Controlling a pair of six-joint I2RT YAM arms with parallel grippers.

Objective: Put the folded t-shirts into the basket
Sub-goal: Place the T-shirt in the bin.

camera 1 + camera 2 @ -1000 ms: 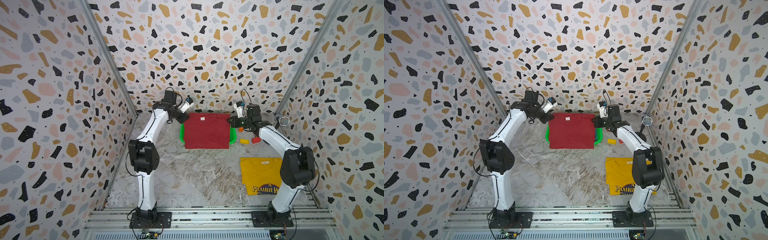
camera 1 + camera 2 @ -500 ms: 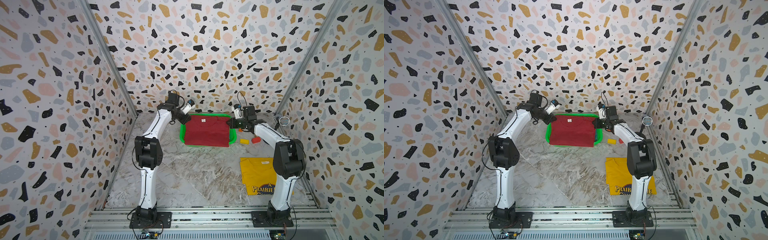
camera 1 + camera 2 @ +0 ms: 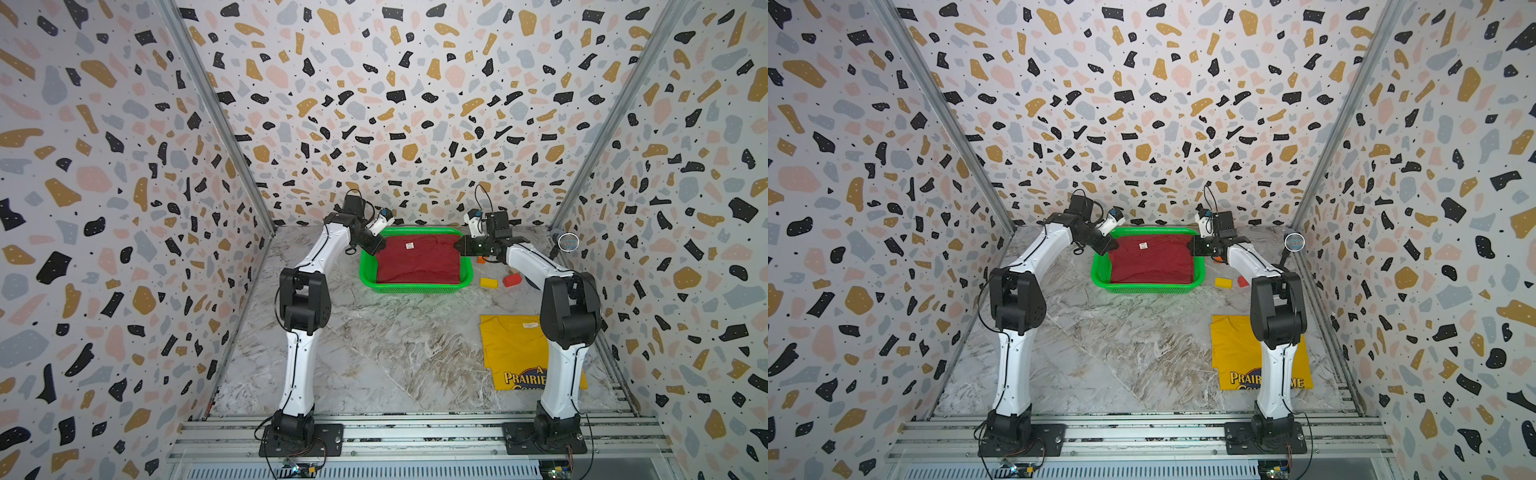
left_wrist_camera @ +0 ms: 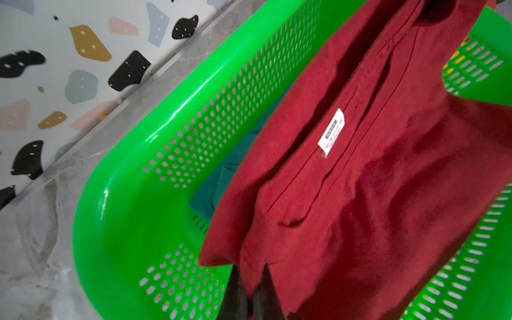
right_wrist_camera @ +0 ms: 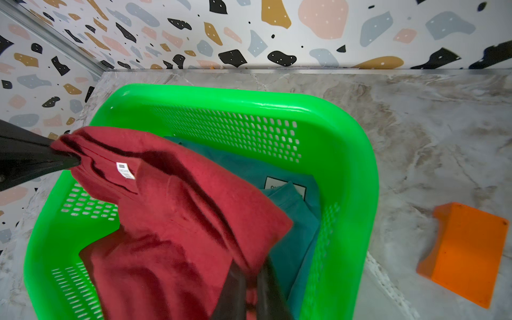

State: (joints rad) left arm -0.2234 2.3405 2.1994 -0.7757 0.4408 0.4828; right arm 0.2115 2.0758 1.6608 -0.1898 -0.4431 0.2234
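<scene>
Red shirt (image 3: pixel 417 259) is down inside the basket (image 3: pixel 415 288) now; a second ago it was stretched above it, hiding most of the rim. Both arms have reached forward and dropped with it. Green rim now shows nearly all round in both top views.

Left gripper (image 4: pixel 249 270) is pinched on the collar-side corner, and right gripper (image 5: pixel 250 266) is pinched on the opposite corner of the same edge. Both are clamped on red cloth. The cloth sags between them, and its near part looks already settled.

Teal shirt (image 5: pixel 293 221) lies under it on the basket floor. Yellow shirt (image 3: pixel 511 349) is flat on the table, well apart from the basket, with the right arm (image 3: pixel 569 307) crossing over part of it.

Handling, my read:
- Light and limp, no stiffness, not fragile, and the knit grips fine.
- A single-point grab would collapse the fold.
- Take two corners of one edge, through all layers, as here.

Around:
- Yellow block (image 3: pixel 488 282), red block (image 3: pixel 512 279) and orange block (image 5: pixel 468 249) sit on the table just beside the basket's right side.
- They are clear of the drop, but possibly in the right arm's sweep back to the yellow shirt.
- The fit is snug, so edges could hang on the rim.
</scene>
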